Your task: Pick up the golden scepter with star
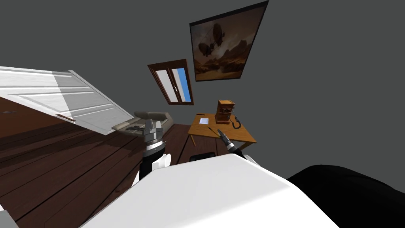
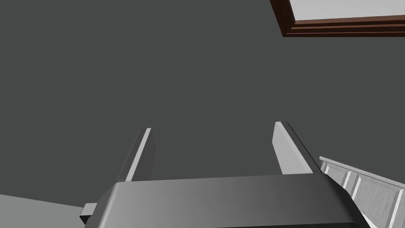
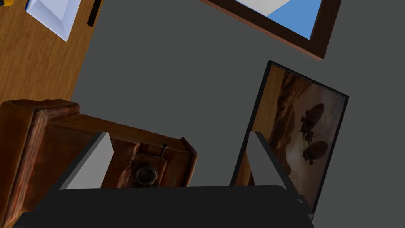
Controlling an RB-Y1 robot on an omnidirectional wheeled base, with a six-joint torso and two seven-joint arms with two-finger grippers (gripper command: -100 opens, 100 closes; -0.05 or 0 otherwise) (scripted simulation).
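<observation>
I see a small light-brown wooden table (image 1: pixel 239 135). On it stands a brown wooden box telephone (image 1: pixel 225 111) with a black handset (image 1: pixel 236 122) beside it. A flat white pad (image 1: pixel 204 120) and a short dark pen (image 1: pixel 200 114) lie left of the telephone; a thin yellowish rod (image 1: pixel 211 130) lies nearer my side.

Thin stick (image 1: pixel 211 130) on the table (image 1: pixel 197 127), near the wooden box telephone (image 1: pixel 225 112): too small to identify. The end farther from the telephone meets the right gripper (image 1: pixel 220 134); contact not resolvable. Right wrist view: yellow scrap (image 3: pixel 5 2), well apart from the telephone, cut by the edge, unidentifiable. White pad (image 3: pixel 51 16) and dark pen-like stick (image 3: pixel 94 14), both cropped. Telephone's near part hidden behind the gripper body and one finger (image 3: pixel 93 162). Beige seat (image 1: pixel 120 126), well apart from the telephone, partly covered by the left gripper (image 1: pixel 152 125).
</observation>
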